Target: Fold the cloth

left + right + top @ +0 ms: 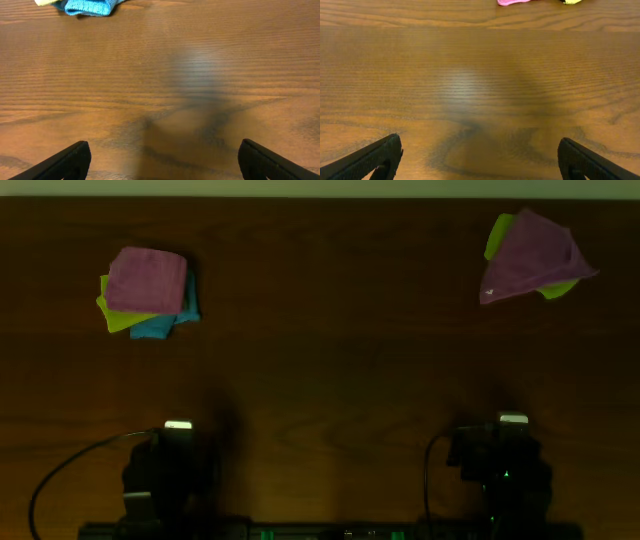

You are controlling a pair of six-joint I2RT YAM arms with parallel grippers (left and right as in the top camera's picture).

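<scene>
Left claw (164, 150), right claw (479, 145) agape; cloth (530, 255) far-off

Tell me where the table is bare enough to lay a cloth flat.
Bare: the wide middle of the table, between the left pile and the cloth, down to the left end effector and right end effector. Crowded: only the two far corners, where cloths are stacked.

Pinkish cloth (146, 280), apparently folded, tops lime cloth (115, 317) and blue cloth (160, 327)

Violet-purple cloth (530, 258) with apparently white tag (488, 294), lime-green cloth (497, 232) beneath, pinker purple cloth (147, 278) over yellow-green layer (118, 318) and blue layer (90, 6), brown wood-grain table (330, 350)
</scene>
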